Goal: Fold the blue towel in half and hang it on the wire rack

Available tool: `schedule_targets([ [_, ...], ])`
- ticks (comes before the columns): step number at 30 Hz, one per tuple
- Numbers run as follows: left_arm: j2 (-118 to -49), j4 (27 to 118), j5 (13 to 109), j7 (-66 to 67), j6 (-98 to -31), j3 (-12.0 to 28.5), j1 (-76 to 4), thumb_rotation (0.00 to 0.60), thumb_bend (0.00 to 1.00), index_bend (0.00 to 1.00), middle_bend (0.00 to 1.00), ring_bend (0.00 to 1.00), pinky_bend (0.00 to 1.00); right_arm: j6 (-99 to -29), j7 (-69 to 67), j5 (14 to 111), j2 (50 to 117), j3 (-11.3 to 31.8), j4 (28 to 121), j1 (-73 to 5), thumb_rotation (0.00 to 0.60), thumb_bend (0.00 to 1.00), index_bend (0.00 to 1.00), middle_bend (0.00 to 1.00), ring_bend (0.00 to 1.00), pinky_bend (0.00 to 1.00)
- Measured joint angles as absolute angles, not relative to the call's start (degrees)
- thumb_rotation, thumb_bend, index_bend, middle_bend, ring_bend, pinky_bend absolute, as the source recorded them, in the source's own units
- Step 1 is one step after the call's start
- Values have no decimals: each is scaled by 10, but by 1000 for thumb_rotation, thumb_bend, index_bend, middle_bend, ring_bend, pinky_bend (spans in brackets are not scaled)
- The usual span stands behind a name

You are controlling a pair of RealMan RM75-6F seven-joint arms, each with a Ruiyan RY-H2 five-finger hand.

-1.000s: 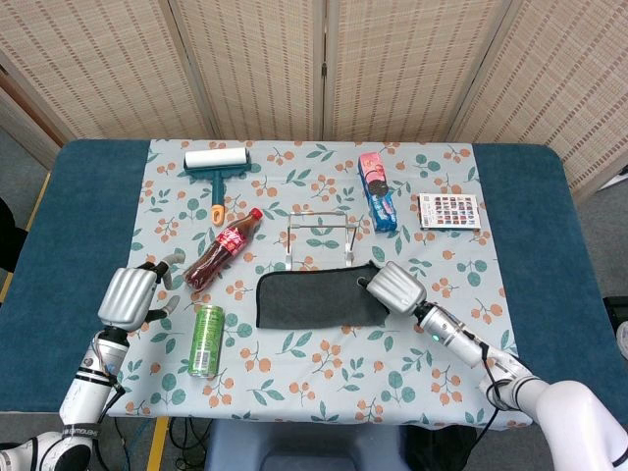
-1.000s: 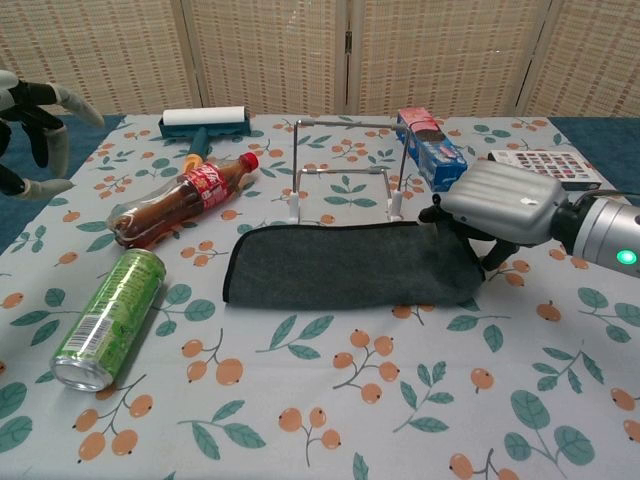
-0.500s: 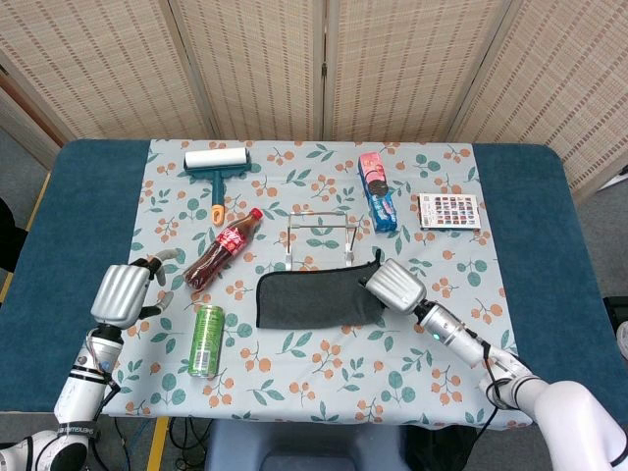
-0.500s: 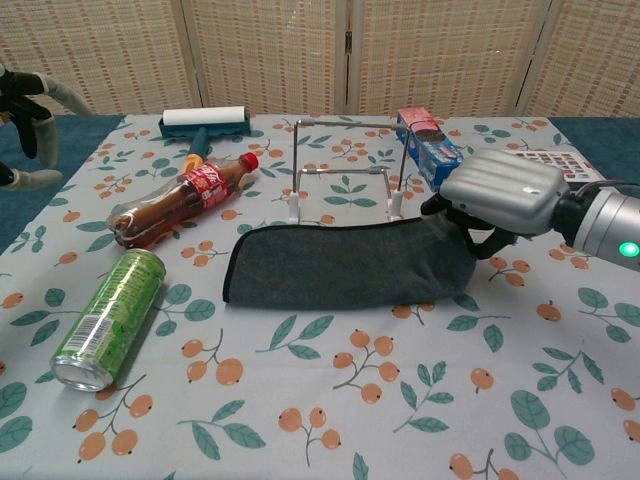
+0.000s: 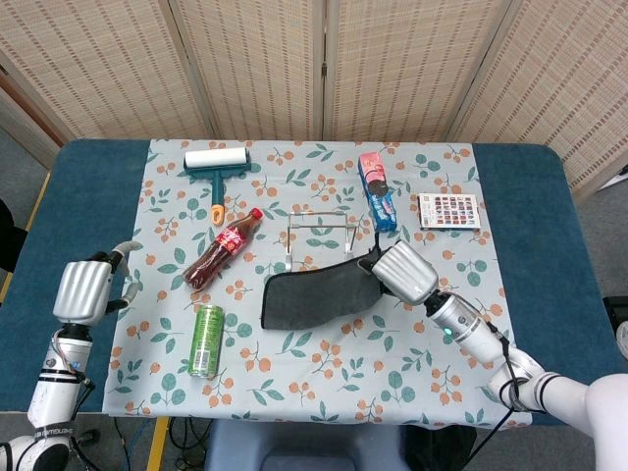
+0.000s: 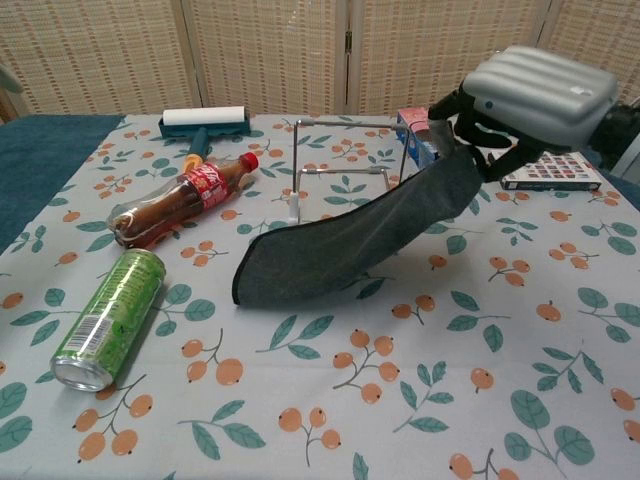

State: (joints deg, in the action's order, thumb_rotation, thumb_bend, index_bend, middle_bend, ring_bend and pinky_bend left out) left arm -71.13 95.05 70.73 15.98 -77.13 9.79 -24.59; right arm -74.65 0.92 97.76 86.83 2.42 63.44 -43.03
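Right now your right robot hand (image 6: 535, 95) pinches one end of the towel (image 6: 350, 245), fingers curled around the cloth, and holds that end up off the table (image 5: 530, 196). You have the dark, folded towel slanting down from the hand to its far end, which rests on the flowered tablecloth (image 6: 300, 400) in front of the wire rack (image 6: 345, 165). In the chest view the raised end sits just beside the rack's right post, level with its top bar; I cannot tell whether cloth and wire touch.

Your left robot hand (image 5: 83, 287) shows whole only in the head view, near the left edge of the tablecloth, well apart from the towel. You hold nothing in it, and a couple of its fingers reach out past the knuckles, apart from one another.

Left of the towel you have a green can (image 6: 105, 318) lying on its side, and beyond it a cola bottle (image 6: 180, 200) also lying down. A lint roller (image 6: 203, 122) lies at the back of the cloth. A snack box (image 5: 377, 190) lies just behind the rack to the right, and a flat box (image 5: 449, 211) sits further right.
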Motion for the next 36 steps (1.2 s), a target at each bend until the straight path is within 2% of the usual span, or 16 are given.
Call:
schedule_targets([
  [6, -695, 950, 721, 162, -795, 92, -226, 600, 289, 243, 520, 437, 602, -748, 85, 948, 795, 73, 774, -435, 600, 427, 801, 913, 883, 1000],
  [15, -682, 957, 736, 148, -810, 83, -202, 600, 289, 243, 508, 425, 578, -722, 180, 881, 728, 136, 882, -442, 600, 428, 806, 915, 883, 1000],
  [25, -678, 959, 742, 139, -814, 81, -188, 600, 289, 242, 498, 415, 575, -654, 227, 799, 745, 183, 881, -489, 600, 428, 807, 915, 883, 1000],
  [36, -674, 954, 743, 126, -809, 79, -177, 600, 289, 232, 489, 407, 575, -587, 274, 699, 809, 225, 800, -563, 600, 428, 808, 915, 883, 1000],
])
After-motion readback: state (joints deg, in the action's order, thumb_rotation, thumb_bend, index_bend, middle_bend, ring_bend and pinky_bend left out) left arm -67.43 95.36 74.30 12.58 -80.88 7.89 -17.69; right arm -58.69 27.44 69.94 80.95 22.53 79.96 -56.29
